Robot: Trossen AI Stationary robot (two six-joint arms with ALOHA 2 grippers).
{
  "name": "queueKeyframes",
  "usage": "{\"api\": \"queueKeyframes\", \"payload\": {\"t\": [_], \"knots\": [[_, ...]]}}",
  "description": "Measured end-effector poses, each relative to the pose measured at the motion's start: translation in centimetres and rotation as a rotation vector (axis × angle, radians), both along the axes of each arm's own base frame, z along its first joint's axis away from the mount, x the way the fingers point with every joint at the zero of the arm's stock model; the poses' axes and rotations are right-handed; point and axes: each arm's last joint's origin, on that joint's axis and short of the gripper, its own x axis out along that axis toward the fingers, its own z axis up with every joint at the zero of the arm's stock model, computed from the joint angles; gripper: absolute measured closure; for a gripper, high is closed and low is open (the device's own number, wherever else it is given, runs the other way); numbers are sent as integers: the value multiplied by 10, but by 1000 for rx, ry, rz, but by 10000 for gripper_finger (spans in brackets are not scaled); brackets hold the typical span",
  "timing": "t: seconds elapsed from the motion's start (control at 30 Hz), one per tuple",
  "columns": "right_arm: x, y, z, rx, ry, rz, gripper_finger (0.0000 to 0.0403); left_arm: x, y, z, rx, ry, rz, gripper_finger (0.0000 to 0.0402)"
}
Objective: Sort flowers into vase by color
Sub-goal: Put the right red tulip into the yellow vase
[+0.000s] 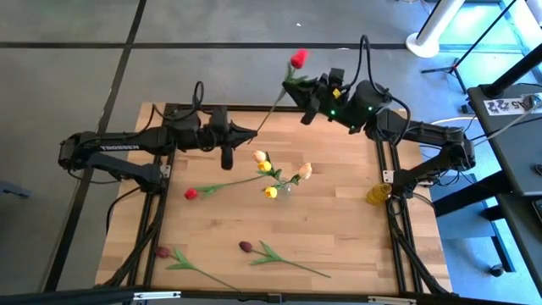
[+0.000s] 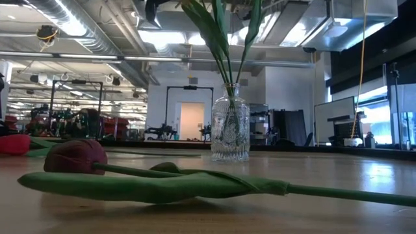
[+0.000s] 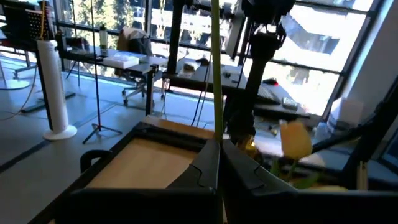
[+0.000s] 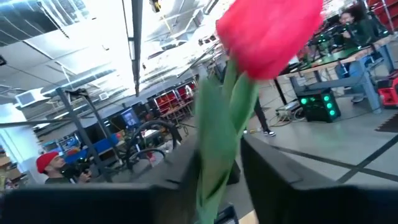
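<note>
At the table's far edge, both grippers are at one red tulip [image 1: 298, 58]: left gripper [image 1: 254, 132] shut on the stem's foot, right gripper [image 1: 298, 89] still closing under the head. Vase [image 1: 286, 186] sits near the table's middle.

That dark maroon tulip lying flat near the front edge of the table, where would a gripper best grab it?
Probably on the bare stem beyond the leaves of the maroon tulip, coming straight down from above. It lies flat on the table with its stem running off toward the right, and the leaves bunch near the middle, so the thin stretch toward the foot is the clearest place for two fingers to straddle.
</note>
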Motion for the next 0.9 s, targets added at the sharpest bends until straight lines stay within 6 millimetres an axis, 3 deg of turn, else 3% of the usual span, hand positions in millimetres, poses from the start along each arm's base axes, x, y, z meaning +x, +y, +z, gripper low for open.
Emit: {"api": "queueKeyframes", "payload": {"t": [0.17, 0.33, 0.5, 0.7, 0.9], "knots": [[0, 0, 0, -7, 6, 9, 387, -1, 0, -8, 25, 89, -4, 386], [0, 0, -2, -31, 42, -11, 391, -8, -2, -2, 64, 70, -20, 339], [-9, 3, -5, -138, 184, 11, 393, -39, -3, 7, 69, 108, 53, 293], [-70, 20, -11, -105, 525, 125, 396, -86, -15, 20, -90, 68, 22, 277], [-143, 46, -10, -39, 669, 77, 399, -97, -31, 29, -187, -16, -153, 286]]}}
